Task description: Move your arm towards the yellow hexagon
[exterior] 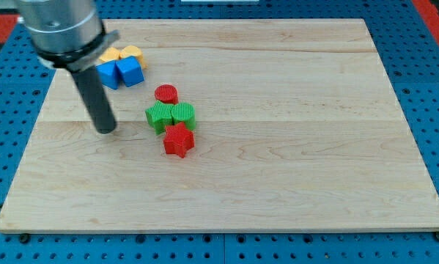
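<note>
Resting my tip (106, 130) below yellow hexagon (133, 52).

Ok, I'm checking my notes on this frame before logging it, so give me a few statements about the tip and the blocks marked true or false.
1. My tip touches the red star. False: bare board lies between them.
2. The red cylinder sits toward the view's top from the green blocks. True.
3. The yellow blocks lie at the view's bottom right. False: they are at the top left.
4. The blue blocks sit beside the yellow ones. True.
</note>
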Controlling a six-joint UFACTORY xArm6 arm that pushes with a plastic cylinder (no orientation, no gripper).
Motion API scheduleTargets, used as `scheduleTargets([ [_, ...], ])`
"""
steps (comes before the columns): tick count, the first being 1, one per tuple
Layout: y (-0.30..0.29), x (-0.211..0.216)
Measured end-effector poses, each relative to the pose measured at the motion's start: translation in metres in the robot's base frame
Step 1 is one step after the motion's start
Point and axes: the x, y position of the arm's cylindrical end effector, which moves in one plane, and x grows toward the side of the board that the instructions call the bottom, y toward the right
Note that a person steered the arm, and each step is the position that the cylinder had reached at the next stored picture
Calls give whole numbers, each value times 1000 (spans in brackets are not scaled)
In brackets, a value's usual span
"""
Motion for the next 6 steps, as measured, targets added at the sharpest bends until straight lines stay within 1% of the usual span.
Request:
scheduleTargets([
  [1, -61, -8],
  [2, -105, -21],
  [3, -104, -31],
  [4, -74, -85],
  [5, -57, -132],
  [6, 36, -139],
])
